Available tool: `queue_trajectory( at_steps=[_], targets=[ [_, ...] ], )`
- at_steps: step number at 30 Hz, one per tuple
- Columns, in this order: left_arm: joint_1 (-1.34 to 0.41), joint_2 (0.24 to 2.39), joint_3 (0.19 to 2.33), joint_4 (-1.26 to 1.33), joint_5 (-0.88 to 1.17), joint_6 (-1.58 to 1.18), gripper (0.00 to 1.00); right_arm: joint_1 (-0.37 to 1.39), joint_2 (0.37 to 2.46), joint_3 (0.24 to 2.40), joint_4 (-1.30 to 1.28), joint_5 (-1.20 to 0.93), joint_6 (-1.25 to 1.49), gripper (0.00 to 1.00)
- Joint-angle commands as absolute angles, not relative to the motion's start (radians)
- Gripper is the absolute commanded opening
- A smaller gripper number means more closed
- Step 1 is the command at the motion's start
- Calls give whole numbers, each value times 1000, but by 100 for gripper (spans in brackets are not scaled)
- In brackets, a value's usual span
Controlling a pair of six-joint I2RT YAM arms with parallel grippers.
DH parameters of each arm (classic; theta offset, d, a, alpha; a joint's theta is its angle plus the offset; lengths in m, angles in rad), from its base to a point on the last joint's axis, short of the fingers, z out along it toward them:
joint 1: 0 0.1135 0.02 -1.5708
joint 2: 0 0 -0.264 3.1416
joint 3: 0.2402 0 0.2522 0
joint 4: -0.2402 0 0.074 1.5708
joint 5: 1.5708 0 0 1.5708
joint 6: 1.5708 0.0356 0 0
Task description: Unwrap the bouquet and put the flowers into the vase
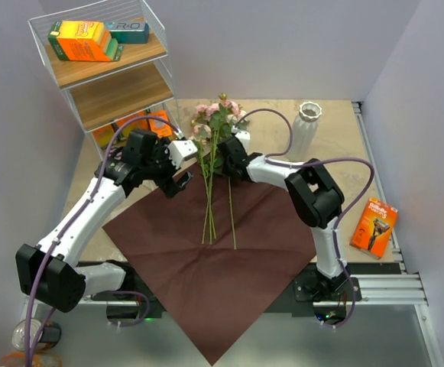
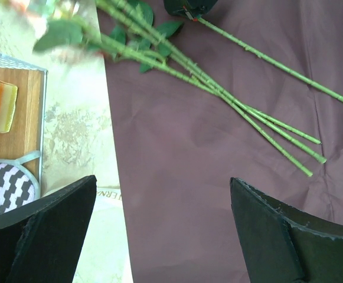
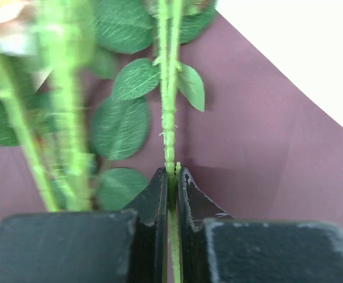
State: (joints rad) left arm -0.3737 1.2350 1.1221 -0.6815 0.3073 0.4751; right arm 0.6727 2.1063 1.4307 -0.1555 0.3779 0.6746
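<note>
The flowers (image 1: 212, 122) lie on the flat maroon paper (image 1: 222, 290), stems running back toward the robot, one stem (image 3: 170, 130) pinched by the right gripper (image 3: 172, 175), with the vase (image 1: 308, 122) to its right, far from the wide-spread left gripper (image 2: 163, 180).

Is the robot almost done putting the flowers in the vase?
No, it has only begun. Done: the maroon paper lies flat, unwrapped, with the flowers on it. Now: the right gripper pinches one stem. Still to do: the vase holds no flowers yet.
</note>
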Motion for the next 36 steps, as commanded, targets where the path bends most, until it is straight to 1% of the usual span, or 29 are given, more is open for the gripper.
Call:
queue_trajectory(
  at_steps=[1,7,13,16,19,22,23,25,26,28,29,31,34,36],
  targets=[
    [-368,1206,1150,-672,308,492,99,673,1982,1391,-118,408,689,0],
    [-368,1207,1161,-670,308,492,99,678,1803,1335,-107,413,709,0],
    [-368,1204,1170,-676,308,494,99,678,1645,1315,-161,489,704,0],
    [-368,1203,1164,-675,313,492,99,678,1580,1318,-140,543,637,0],
    [-368,1204,1166,-675,319,492,99,676,1514,1377,-88,578,507,0],
    [-368,1213,1180,-675,330,491,99,678,1476,1454,35,617,323,0],
    [-367,1226,1186,-678,337,488,99,675,1473,1472,120,636,214,0],
    [-367,1239,1204,-680,345,482,99,672,1482,1531,223,695,88,0],
    [-365,1252,1209,-681,354,479,99,670,1494,1545,353,712,-52,0],
    [-364,1258,1219,-681,364,472,99,657,1505,1560,508,707,-176,0],
    [-362,1259,1223,-680,371,472,99,649,1508,1559,655,684,-275,0],
    [-359,1259,1224,-675,376,472,99,618,1534,1589,736,645,-331,0],
    [-353,1261,1220,-667,370,479,99,569,1580,1680,799,649,-382,0],
    [-344,1264,1218,-667,371,483,99,539,1594,1681,929,623,-439,0]
  ],
)
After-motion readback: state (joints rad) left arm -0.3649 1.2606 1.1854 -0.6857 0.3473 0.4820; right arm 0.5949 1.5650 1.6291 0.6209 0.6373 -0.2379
